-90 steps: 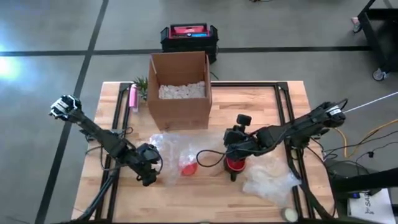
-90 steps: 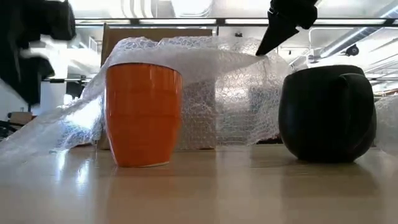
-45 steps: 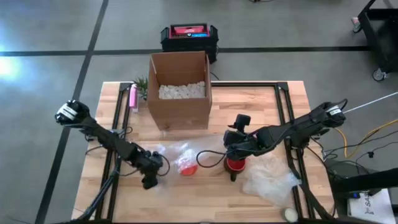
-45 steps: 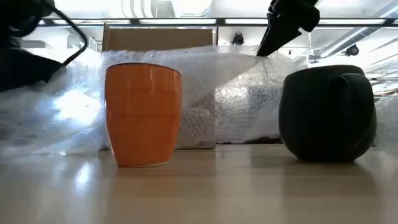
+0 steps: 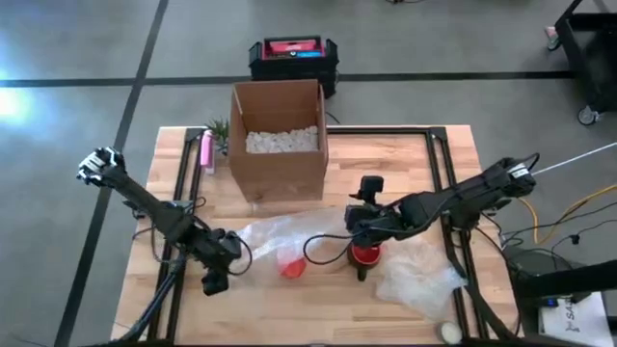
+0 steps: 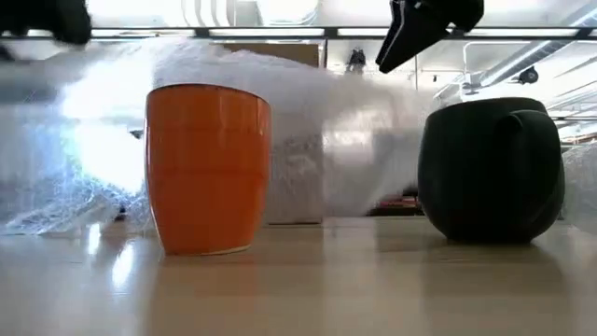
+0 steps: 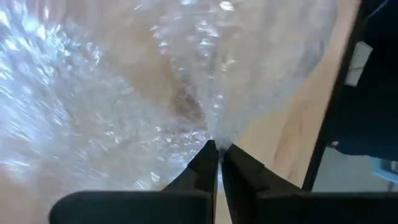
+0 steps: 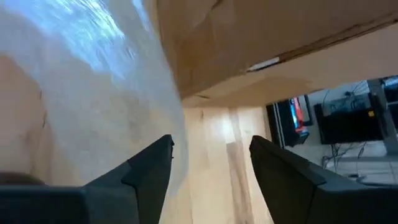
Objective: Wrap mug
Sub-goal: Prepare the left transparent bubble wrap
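wrap barely begun as film lifts over orange mug

your left tool, at about 7 o'clock on the worktop, is pinched together on the edge of the bubble wrap. your right tool, fingers apart, hovers above the dark mug near 5 o'clock. the orange mug sits just below centre, upright, mouth up, long axis vertical, film draped behind and over it, not around. by the look of it, all folding and closing remains.
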`<action>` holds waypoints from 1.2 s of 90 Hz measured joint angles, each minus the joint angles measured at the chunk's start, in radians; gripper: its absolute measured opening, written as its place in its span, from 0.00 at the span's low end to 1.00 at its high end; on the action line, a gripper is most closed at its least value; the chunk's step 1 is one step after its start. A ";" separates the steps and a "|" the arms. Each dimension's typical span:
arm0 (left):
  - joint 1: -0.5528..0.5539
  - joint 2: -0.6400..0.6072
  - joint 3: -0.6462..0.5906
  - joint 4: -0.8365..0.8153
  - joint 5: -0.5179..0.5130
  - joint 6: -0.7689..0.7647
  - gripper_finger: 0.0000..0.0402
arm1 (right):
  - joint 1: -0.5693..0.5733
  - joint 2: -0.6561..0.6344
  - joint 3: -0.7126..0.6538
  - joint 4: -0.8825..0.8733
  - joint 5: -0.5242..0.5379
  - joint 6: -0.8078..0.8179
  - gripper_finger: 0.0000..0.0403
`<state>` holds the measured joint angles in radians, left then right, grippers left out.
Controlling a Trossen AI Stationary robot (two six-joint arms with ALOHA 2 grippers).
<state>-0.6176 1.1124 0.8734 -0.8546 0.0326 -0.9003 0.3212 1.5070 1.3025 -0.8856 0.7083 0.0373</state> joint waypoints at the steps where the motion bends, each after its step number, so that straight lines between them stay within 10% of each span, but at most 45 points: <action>1: 0.000 -0.008 0.008 -0.012 -0.009 0.001 0.00 | -0.001 0.000 0.000 0.000 0.001 -0.009 0.50; 22: 0.000 -0.153 0.110 -0.167 -0.246 0.008 0.00 | -0.008 -0.007 0.051 0.008 0.001 -0.020 0.55; 42: 0.007 -0.230 0.104 -0.192 -0.350 0.011 0.00 | -0.006 0.017 0.028 0.275 -0.443 0.034 0.62; 71: 0.007 -0.195 0.099 -0.193 -0.363 0.068 0.00 | 0.005 0.282 0.047 0.473 -0.372 -0.197 0.54; 82: 0.007 -0.180 0.099 -0.194 -0.363 0.088 0.00 | -0.007 0.372 0.098 0.390 -0.227 -0.239 0.47; 108: 0.007 -0.208 0.184 -0.239 -0.429 0.103 0.00 | -0.007 0.386 0.182 0.033 -0.244 -0.188 0.03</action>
<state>-0.6109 0.9044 1.0570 -1.0935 -0.3968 -0.7977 0.3140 1.8932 1.4847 -0.8526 0.4647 -0.1512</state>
